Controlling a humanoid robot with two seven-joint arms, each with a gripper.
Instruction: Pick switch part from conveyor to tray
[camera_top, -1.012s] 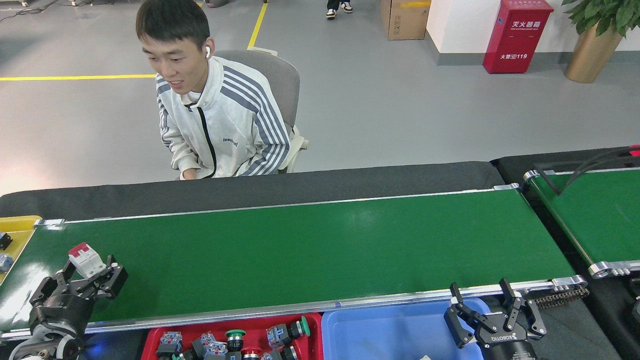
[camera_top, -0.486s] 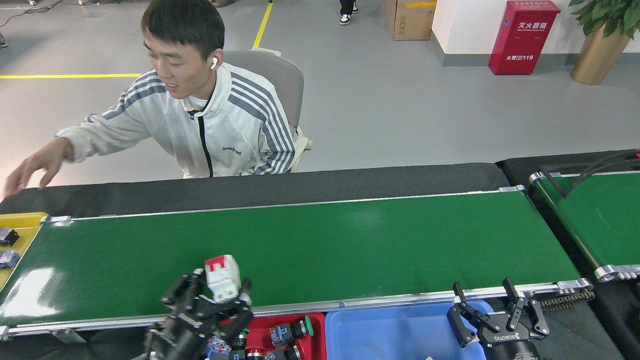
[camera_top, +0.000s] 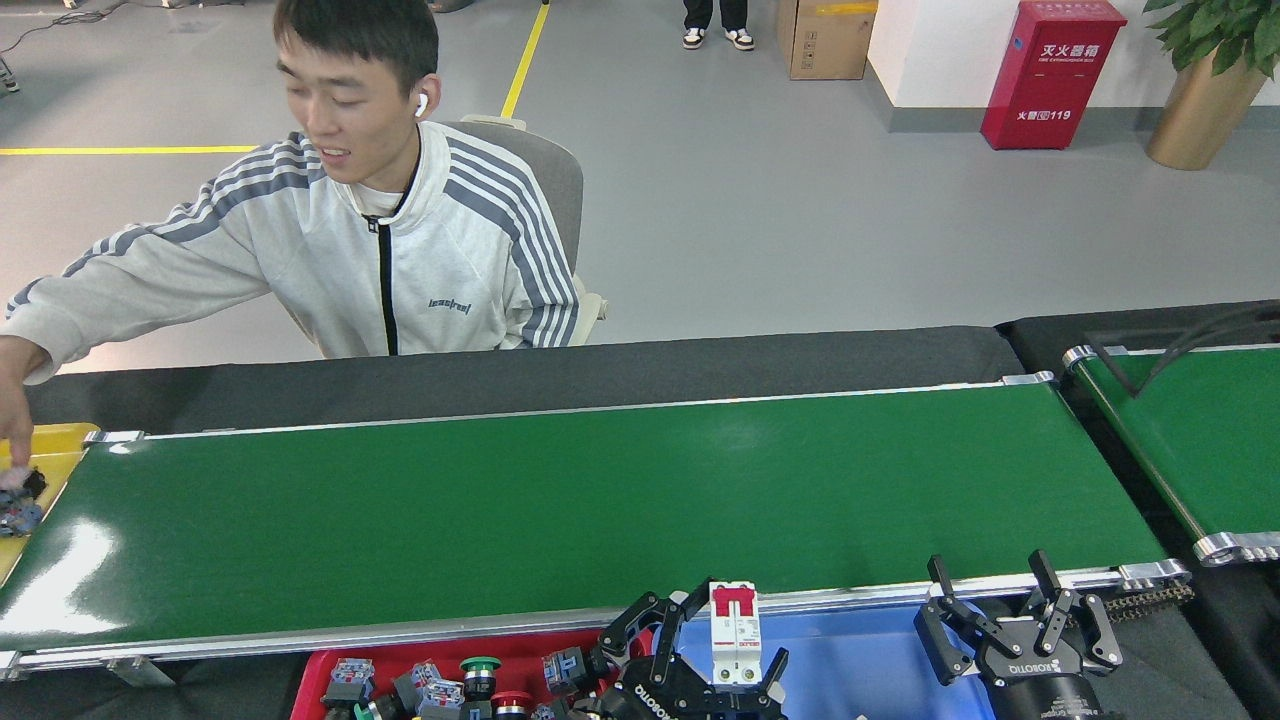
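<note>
Your left gripper held a switch part upright at the near edge of the scene, its fingers clamped on the lower body of the white piece with the red top. The part stood over the left side of the blue tray, near the red tray, with the near rail of the conveyor right behind it. The green belt itself lay bare from end to end, glossy under the lights, with a bright glare patch at its left end.

Your right gripper sat further right, above the right side of the blue tray and close to the conveyor's near right corner, its black fingers spread apart and holding nothing.

The red tray carried a jumble of small switch pieces, among them a green push button and a red one beside it.

Across the belt, a person in a white striped jacket sat in a grey chair and stretched one arm to the far left, a hand reaching down into a yellow tray at the left end of the conveyor, where a few small parts lay. A second green belt with black cables showed partly at the right edge.
</note>
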